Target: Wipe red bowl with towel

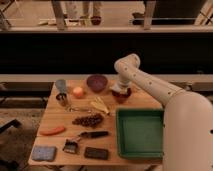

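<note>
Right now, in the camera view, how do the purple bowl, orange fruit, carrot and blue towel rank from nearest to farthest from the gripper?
The gripper is at the red bowl, back right of the table.
1. Purple bowl, just to its left.
2. Orange fruit, farther left.
3. Carrot, front left.
4. Blue towel, front-left corner.

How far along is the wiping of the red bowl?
Done: the gripper is down at the red bowl. In hand: it presses something pale, likely the towel, into the bowl. Left: how much is wiped cannot be told; the gripper is not yet lifted clear.
</note>
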